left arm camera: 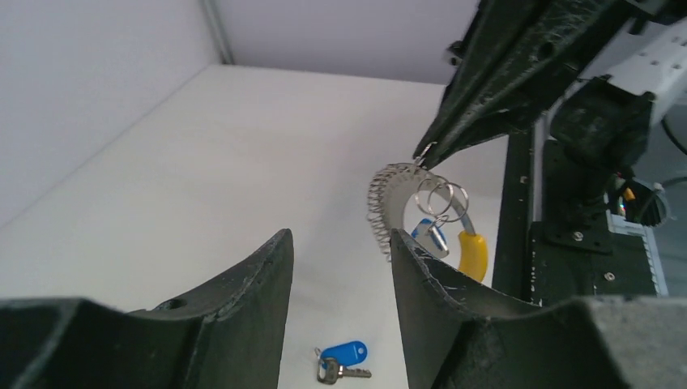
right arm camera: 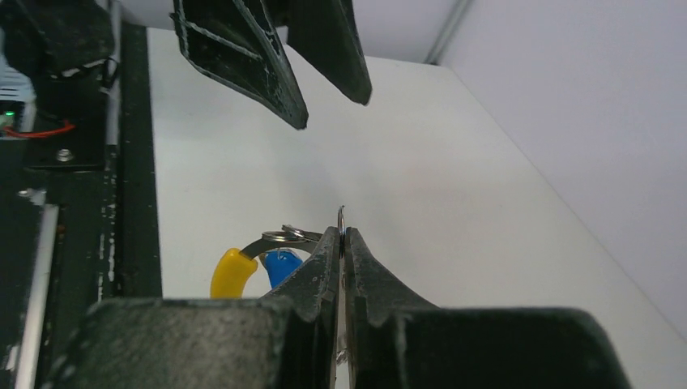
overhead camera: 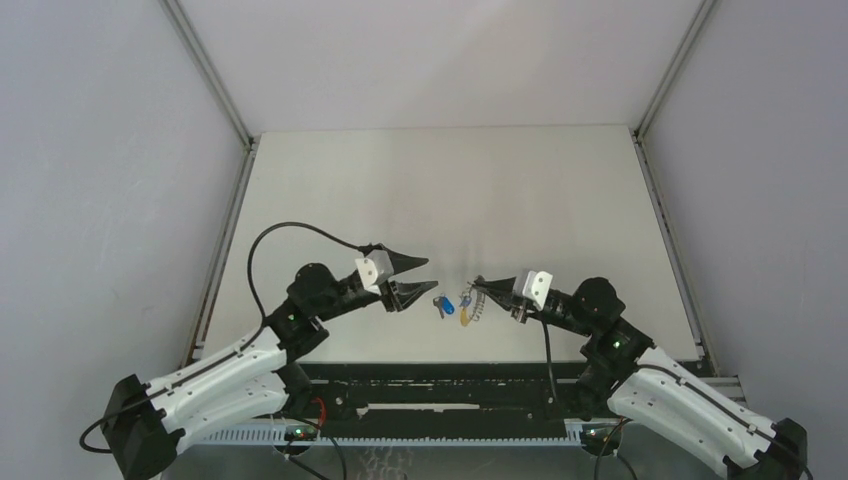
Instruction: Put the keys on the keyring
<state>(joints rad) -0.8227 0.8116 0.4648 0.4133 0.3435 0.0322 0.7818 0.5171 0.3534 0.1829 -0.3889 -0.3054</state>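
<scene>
- left gripper [left arm camera: 340,237]: jaws apart, nothing between them, so released. It is raised off the table [overhead camera: 450,180] with its tips aimed toward the ring.
- right gripper [right arm camera: 342,232]: clenched tight on the thin wire of the keyring [left arm camera: 387,203], holding it in the air just in front of the left tips.
- keyring: hangs below the right tips. Jagged silver coil on one side, yellow section [left arm camera: 472,255] at the bottom.
- hung key [left arm camera: 428,237]: blue tag, already on the ring via small rings [left arm camera: 441,197], dangling beside the yellow part.
- loose key [left arm camera: 343,354]: flat on the table near its near edge, roughly midway between the two arms, below and just beside the hanging ring. Small all-silver key with a blue tag joined to it, touching nothing else.
- step in hand, my read: the left arm moves in to take the keyring from the right gripper.
- doing it well: the ring is thin against those fingers, so come straight in. Pinch across the coil, not the hung key, and keep clear of the right tips.
- close slowly, or the ring may swing away from the tips.
- the right arm should hold the ring steady. I can't tell where the ring opens.
</scene>
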